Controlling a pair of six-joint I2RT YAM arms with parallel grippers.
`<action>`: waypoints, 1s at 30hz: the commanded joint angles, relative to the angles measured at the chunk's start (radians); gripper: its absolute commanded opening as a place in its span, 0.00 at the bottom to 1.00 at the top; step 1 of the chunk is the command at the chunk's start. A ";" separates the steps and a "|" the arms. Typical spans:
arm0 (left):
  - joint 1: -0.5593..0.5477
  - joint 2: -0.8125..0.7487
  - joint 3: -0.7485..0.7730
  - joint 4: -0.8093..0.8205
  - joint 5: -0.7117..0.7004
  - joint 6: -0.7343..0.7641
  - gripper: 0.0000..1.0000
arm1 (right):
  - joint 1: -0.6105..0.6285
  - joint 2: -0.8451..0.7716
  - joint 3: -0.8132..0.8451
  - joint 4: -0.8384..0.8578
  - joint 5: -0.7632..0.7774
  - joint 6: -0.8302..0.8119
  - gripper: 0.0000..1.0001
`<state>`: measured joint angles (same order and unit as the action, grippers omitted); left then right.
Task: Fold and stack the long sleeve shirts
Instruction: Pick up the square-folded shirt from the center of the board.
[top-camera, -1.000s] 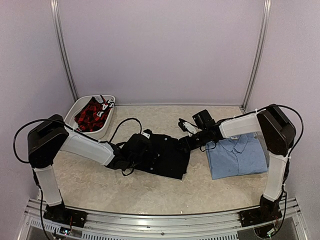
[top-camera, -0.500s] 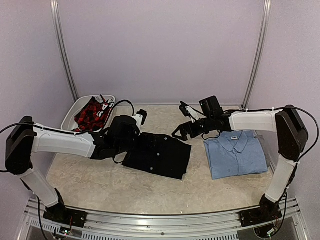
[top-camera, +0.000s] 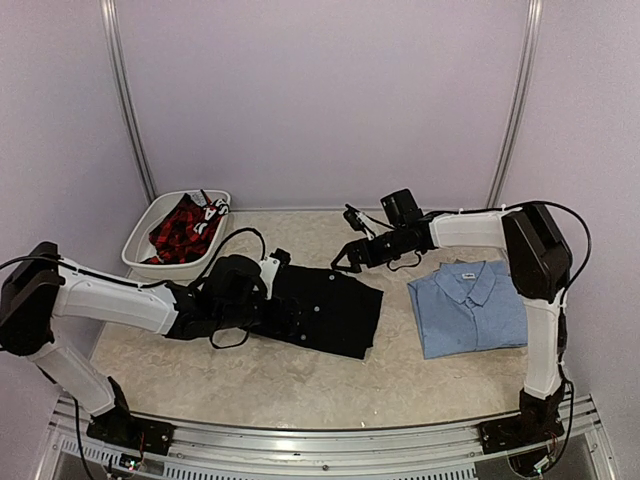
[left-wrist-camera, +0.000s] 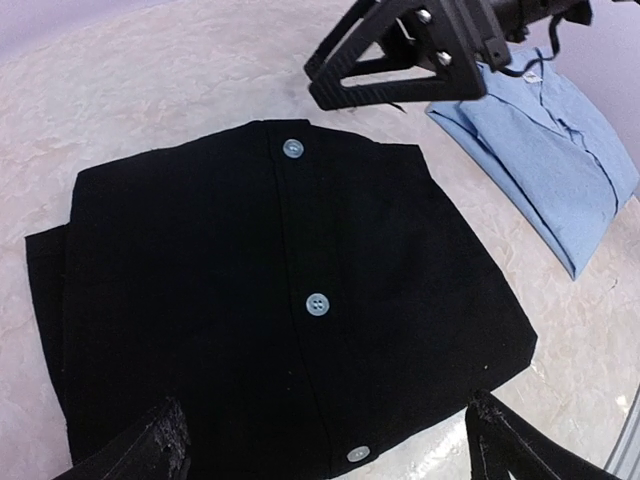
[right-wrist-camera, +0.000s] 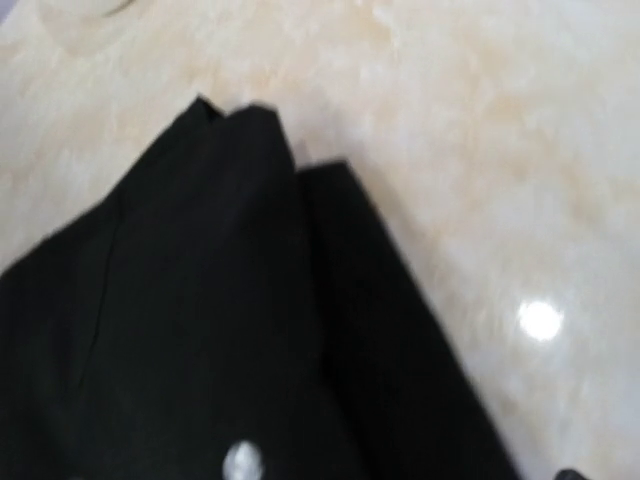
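The black shirt (top-camera: 330, 312) is lying folded mid-way across the worktop (top-camera: 300, 385), with the light blue shirt (top-camera: 470, 308) folded at its 3 o'clock. The left fingers (left-wrist-camera: 165, 445) and right fingers (left-wrist-camera: 450, 70) are hovering released, empty. Stacking well is likely calling for pinching every layer, lifting level, landing squarely.

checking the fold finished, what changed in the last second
The right gripper lifted off the black shirt's right edge toward its far edge; the left gripper rose. Both are open. The light blue shirt and basket stayed put.

Right jaws now off black shirt (top-camera: 328, 312)
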<state>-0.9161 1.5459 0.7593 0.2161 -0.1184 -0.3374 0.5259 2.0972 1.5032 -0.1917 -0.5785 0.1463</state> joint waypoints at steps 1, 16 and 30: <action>-0.031 0.000 -0.064 0.059 0.051 0.015 0.91 | -0.028 0.088 0.071 -0.054 -0.128 -0.020 0.97; -0.063 0.044 -0.123 0.096 0.036 -0.006 0.84 | -0.031 0.102 -0.009 -0.045 -0.117 -0.021 0.95; -0.063 0.092 -0.065 -0.005 0.021 0.049 0.85 | -0.056 0.092 -0.020 -0.091 -0.131 -0.080 0.94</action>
<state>-0.9726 1.6165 0.6724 0.2626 -0.0906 -0.3145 0.4858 2.1967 1.4738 -0.2047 -0.7376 0.1051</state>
